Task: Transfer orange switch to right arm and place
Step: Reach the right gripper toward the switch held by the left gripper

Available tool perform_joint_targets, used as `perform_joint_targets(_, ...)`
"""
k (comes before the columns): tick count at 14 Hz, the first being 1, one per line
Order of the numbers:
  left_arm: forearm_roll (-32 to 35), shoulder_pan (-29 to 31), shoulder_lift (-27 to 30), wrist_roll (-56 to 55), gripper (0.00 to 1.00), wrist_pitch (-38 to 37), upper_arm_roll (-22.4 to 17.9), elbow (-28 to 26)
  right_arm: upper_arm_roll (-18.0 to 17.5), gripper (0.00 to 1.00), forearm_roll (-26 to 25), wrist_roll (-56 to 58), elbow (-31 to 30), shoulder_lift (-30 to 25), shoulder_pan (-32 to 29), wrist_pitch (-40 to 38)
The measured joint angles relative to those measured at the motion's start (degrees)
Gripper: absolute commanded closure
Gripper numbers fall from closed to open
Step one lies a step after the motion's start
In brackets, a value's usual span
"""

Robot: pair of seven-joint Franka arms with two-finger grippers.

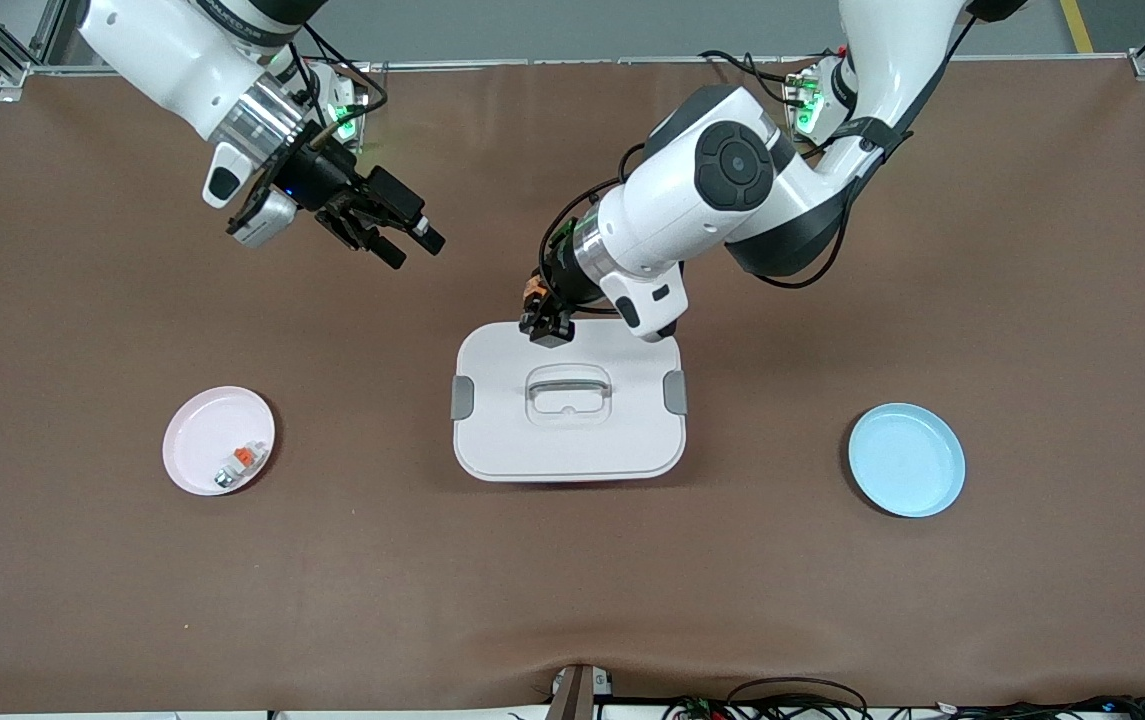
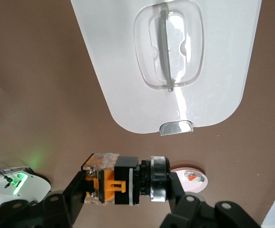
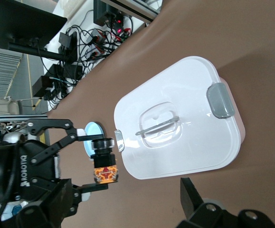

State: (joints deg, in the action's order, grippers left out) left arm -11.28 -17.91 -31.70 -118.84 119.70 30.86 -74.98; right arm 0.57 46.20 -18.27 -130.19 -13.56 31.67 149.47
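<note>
- The pink plate (image 1: 202,445) sits on the table (image 1: 82,600) toward the right arm's end and holds a small orange-and-white piece (image 1: 237,465); it looks like the likely drop spot.
- The left claw (image 1: 544,325), over the farther edge of the white lidded box (image 1: 568,440), is clamped on the orange switch (image 2: 120,179), lifted clear, apparently offered for handover.
- The right claw (image 1: 387,228) hangs over bare table, well apart from the switch, fingers spread to receive.

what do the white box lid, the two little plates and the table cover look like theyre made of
White box lid: likely smooth glossy plastic; it shows glare streaks in the left wrist view. Pink plate and blue plate: probably plastic or melamine, evenly coloured with a soft sheen. Brown table cover: looks like smooth vinyl or leatherette; soft reflections, slightly rumpled edge.
</note>
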Motion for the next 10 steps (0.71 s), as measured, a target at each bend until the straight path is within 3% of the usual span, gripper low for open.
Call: perform_joint_targets(10,0.00,0.00,-0.01,-0.01,1.00,0.03,-0.14,0.17,-0.04,0.00,6.55,0.02,4.42,11.72,5.50,5.13)
